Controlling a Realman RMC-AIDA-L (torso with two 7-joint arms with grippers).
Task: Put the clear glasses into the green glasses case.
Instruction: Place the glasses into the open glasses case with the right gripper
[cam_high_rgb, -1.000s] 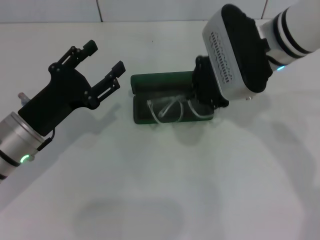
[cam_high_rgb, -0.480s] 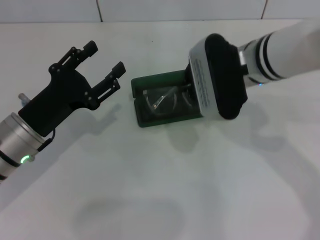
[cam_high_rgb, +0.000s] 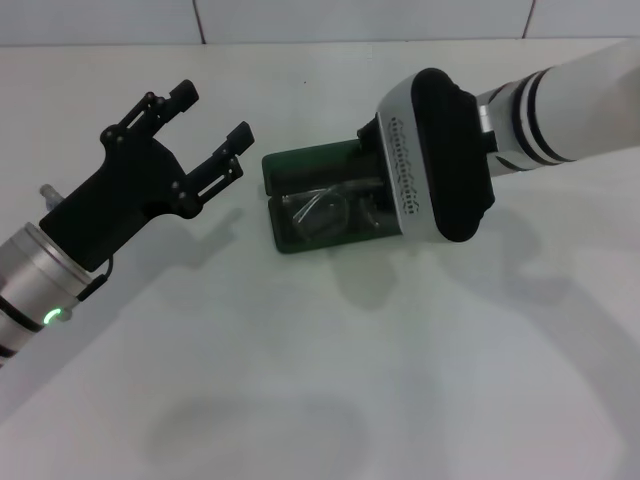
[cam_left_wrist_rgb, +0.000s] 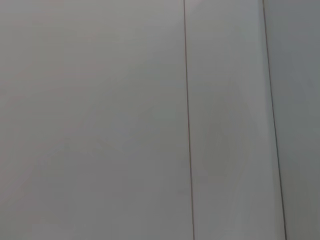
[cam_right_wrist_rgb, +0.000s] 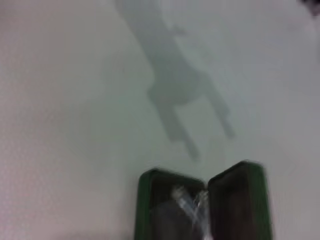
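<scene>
The green glasses case lies open in the middle of the white table, also seen in the right wrist view as the case with both halves spread. The clear glasses lie inside its near half, and they show as pale clear glasses across the case's hinge. My right gripper is down at the right end of the case, mostly hidden under the arm's white and black wrist housing. My left gripper hovers open and holding nothing, just left of the case.
The white table stretches all around the case. A tiled wall runs along the far edge. The left wrist view shows only a pale surface with thin seams.
My right arm swung left and lowered over the case's right end. The glasses went from sticking up out of the case to lying down inside it. My left arm stayed still.
</scene>
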